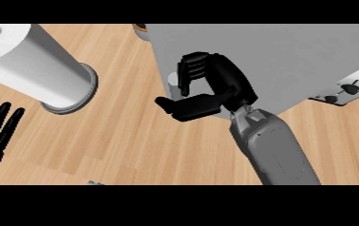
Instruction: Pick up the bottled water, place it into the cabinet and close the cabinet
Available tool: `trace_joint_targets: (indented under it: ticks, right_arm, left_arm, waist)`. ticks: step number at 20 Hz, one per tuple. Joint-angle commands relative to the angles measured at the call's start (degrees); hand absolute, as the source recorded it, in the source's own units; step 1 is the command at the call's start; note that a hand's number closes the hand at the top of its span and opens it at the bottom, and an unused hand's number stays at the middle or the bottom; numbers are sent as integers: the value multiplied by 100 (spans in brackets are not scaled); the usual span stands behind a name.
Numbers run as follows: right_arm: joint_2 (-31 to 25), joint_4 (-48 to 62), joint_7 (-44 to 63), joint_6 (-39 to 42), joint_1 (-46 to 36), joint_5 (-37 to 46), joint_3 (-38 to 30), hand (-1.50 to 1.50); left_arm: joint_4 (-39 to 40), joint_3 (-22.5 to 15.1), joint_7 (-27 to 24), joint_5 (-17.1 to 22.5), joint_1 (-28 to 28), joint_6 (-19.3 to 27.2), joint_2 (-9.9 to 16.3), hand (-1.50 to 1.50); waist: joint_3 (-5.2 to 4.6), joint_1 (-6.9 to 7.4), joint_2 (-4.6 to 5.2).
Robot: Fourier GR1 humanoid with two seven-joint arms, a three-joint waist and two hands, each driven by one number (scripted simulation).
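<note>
No bottled water showed anywhere on the wooden counter (140,139), so I judged it was already inside the grey cabinet (280,63), though I could not see into it. That cabinet filled the far right, its door face turned toward me and looking shut or nearly so; whether it had latched I could not tell. Against its left edge sat the right hand (210,89), fingers curled over and thumb stretched out below them, pinching nothing I could make out, just touching or hovering at the door's edge. Its grey forearm ran back to the near right. Further left stood a tall white cylinder (42,68) on a grey base, well apart from the cabinet. At the left border the left hand (8,125) showed only as straight dark fingers, resting. By my reckoning, only the closing remained, if anything.
</note>
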Motion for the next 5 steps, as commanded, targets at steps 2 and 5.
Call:
trace_joint_targets:
  ticks: [2, 5]
  right_arm:
    - [-3, 975, -239, -836, -1081, -64, -629, -150]
    - [-3, 1163, -242, -1044, -1230, -191, -562, -150]
  left_arm:
    - [-31, 14, -19, -28, 40, -12, -14, -150]
    - [62, 0, -67, -50, 159, -61, -75, -150]
  waist:
    - [-23, 70, 92]
    - [-28, 8, 66]
